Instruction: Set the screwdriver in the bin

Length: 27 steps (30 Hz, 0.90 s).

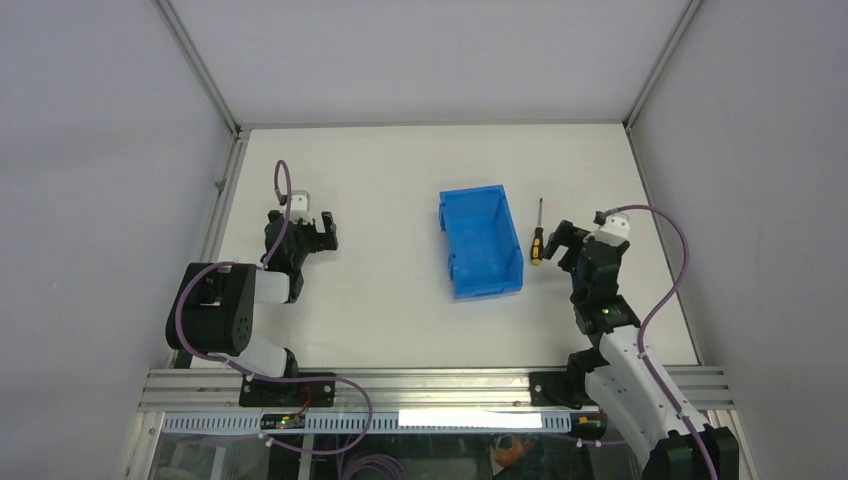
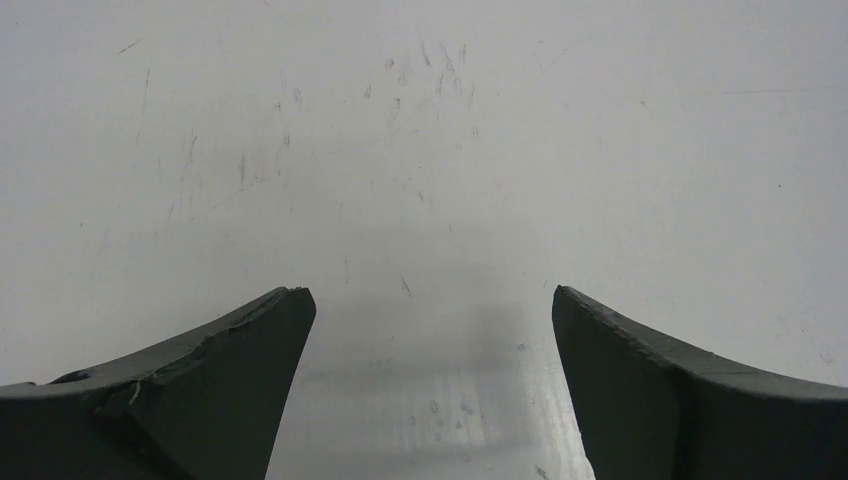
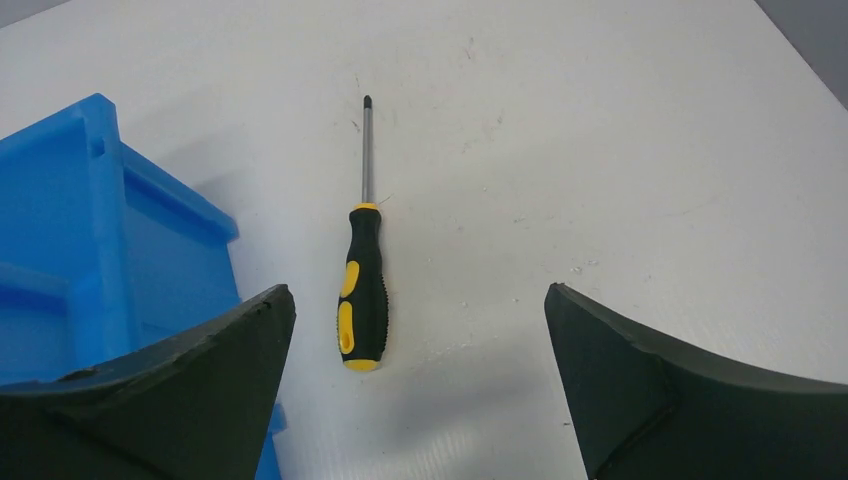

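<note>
The screwdriver lies flat on the white table just right of the blue bin, shaft pointing to the far side. In the right wrist view the screwdriver has a yellow-and-black handle and lies ahead of the jaws, nearer the left finger, with the bin at the left. My right gripper is open and empty, just right of the handle, above the table. It also shows in the right wrist view. My left gripper is open and empty over bare table far left of the bin, also in the left wrist view.
Grey enclosure walls stand on the left, far and right sides of the table. A metal rail runs along the near edge by the arm bases. The right arm's cable loops near the right edge.
</note>
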Each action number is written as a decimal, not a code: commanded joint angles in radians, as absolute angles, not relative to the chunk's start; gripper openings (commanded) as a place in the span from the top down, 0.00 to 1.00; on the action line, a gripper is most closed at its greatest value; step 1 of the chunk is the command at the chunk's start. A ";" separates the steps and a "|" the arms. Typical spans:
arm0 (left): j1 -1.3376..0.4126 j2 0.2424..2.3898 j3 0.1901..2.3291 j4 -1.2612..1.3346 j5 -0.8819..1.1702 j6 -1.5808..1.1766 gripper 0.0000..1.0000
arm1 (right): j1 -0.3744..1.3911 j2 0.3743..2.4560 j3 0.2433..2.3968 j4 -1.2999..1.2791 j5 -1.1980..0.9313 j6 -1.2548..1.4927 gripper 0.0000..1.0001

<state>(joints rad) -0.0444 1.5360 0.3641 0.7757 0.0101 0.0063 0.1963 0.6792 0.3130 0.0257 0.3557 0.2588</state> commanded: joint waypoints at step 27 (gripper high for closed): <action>-0.042 1.507 0.383 0.801 0.030 -0.012 0.01 | 0.201 1.580 1.074 -0.617 0.209 0.407 0.09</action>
<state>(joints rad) -0.0444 1.5360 0.3641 0.7757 0.0101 0.0063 0.1989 1.5307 1.0431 -0.6193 0.2340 0.3954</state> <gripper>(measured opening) 0.991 0.926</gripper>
